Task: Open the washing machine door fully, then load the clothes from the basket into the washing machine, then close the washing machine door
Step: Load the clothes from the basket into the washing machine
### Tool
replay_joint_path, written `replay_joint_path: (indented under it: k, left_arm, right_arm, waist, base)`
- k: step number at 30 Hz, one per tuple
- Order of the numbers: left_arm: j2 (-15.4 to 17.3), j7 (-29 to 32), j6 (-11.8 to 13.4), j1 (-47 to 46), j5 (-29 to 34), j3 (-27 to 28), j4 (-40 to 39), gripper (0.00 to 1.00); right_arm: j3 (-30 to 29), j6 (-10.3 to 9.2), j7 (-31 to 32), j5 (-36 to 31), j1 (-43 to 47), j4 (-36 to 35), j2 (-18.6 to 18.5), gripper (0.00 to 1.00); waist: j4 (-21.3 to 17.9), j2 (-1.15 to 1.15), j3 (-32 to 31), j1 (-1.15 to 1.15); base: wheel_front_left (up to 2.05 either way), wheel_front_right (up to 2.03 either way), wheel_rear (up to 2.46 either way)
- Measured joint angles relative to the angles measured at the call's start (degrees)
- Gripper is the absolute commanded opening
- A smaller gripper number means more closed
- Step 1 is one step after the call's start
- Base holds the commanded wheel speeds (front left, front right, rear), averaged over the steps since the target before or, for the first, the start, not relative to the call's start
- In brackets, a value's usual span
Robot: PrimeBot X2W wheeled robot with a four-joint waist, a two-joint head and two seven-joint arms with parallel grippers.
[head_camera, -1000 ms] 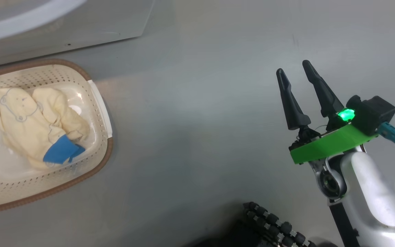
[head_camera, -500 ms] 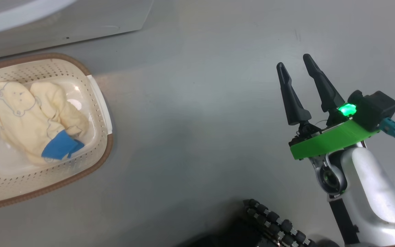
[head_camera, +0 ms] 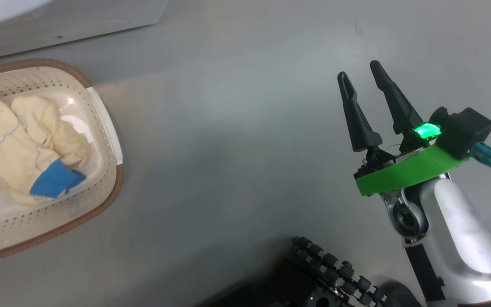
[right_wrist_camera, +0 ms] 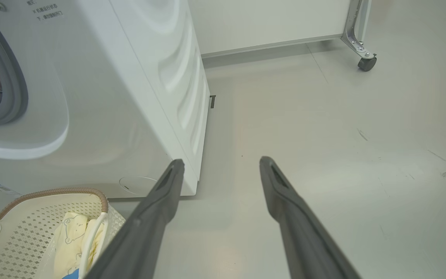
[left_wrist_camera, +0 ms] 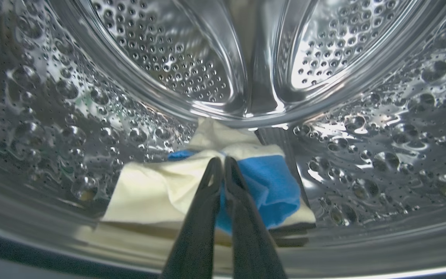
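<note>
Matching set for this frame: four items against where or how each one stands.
Items:
1. left gripper
2. right gripper
3. basket
4. drum

States:
A. cream plastic with a brown rim, standing on the floor
B. jaws open, over the floor
C. shiny steel, with clothes lying in it
D. jaws shut, inside the drum

Pairs: 1-D, 2-B, 3-A, 4-C

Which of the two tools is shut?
The left tool, closed tight inside the steel drum, in front of the cream and blue clothes; the right tool stands wide open over the floor.
</note>
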Motion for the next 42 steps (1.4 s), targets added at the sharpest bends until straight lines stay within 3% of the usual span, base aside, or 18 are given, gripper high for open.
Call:
replay_joint_path:
  k: [11,12,13,28,35,42]
  left_arm:
    - [1.0,-6.2,0.9,-6.8,3.8,-0.6,4.5,0.00]
    - [0.9,-6.4,0.9,-7.2,3.8,-0.6,5.1,0.30]
    - [0.8,-6.4,0.9,-7.5,3.8,-0.6,5.6,1.00]
    - [-4.2,-7.5,-1.7,-7.2,-0.1,-0.7,11.2,1.00]
    - [-7.0,-8.9,-1.1,-0.2,-1.9,-0.9,9.8,1.00]
    - [-8.0,-12.7,0.7,8.7,-3.9,-0.6,3.2,1.00]
  right_arm:
    - [1.0,0.00,0.0,1.7,-0.8,-0.1,0.1,1.00]
    - [1.0,0.00,0.0,1.7,-0.8,-0.1,0.1,1.00]
    - [1.0,0.00,0.0,1.7,-0.8,-0.1,0.1,1.00]
    - [-0.5,0.00,0.0,0.7,-0.8,-0.1,0.1,1.00]
    - [-2.0,0.00,0.0,-1.2,-0.5,-0.2,0.1,1.00]
    - [-3.8,0.00,0.0,-2.8,0.7,-0.5,0.1,1.00]
  waist:
    - [-3.2,0.00,2.4,0.00]
    - [-3.2,0.00,2.5,0.00]
    - [-3.2,0.00,2.5,0.00]
    - [0.1,0.00,0.4,0.00]
    - [2.5,0.00,-2.0,0.00]
    - [5.0,0.00,-5.1,0.00]
  base:
    - [0.00,0.00,0.00]
    - [0.00,0.00,0.00]
    - [0.00,0.00,0.00]
    - [0.00,0.00,0.00]
    - [0.00,0.00,0.00]
    - [0.00,0.00,0.00]
